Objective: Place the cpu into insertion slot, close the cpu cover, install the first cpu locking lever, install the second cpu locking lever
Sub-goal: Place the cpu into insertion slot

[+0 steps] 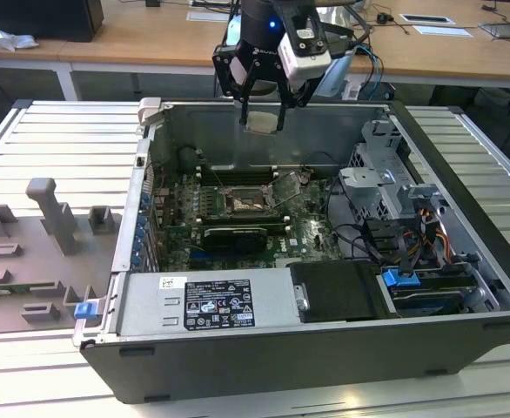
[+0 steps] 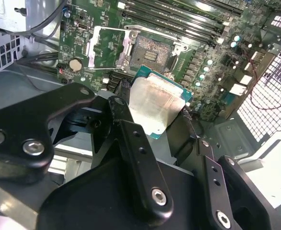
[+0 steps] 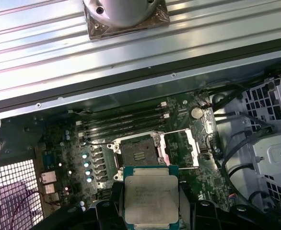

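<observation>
Hand [image 1: 262, 124] pinches cpu [image 3: 151, 199], metal top toward wrist.

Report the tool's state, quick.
Tool: closed on the cpu, holding it above the empty insertion slot.

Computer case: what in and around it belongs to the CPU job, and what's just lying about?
Job: cpu, held in the tool; insertion slot, empty; cpu cover, swung open.
Lying about: grey fixture blocks; blue clip; white papers.
</observation>
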Tool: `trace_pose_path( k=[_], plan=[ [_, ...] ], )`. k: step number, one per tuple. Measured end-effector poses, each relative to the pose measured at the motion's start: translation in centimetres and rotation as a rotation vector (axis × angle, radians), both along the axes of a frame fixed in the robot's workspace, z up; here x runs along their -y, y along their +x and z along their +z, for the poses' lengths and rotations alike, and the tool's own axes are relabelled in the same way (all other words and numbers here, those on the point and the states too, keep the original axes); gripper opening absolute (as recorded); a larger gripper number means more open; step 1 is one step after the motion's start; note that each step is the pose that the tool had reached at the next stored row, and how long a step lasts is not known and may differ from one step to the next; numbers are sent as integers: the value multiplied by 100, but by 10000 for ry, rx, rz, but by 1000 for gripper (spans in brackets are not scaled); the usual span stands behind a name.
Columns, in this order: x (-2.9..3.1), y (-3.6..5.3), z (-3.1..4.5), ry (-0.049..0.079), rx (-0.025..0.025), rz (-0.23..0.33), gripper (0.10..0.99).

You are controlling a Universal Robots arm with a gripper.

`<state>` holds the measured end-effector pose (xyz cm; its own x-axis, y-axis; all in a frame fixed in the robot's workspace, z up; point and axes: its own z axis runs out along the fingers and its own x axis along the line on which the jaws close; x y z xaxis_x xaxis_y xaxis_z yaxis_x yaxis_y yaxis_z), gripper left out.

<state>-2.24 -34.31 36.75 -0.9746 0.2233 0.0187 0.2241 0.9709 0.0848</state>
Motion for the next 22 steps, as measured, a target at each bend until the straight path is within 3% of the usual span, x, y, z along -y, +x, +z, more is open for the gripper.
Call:
trace_pose_path(
  k=[22],
  plan=[
    [0,0,-4,-1,0,-692,545]
  ],
)
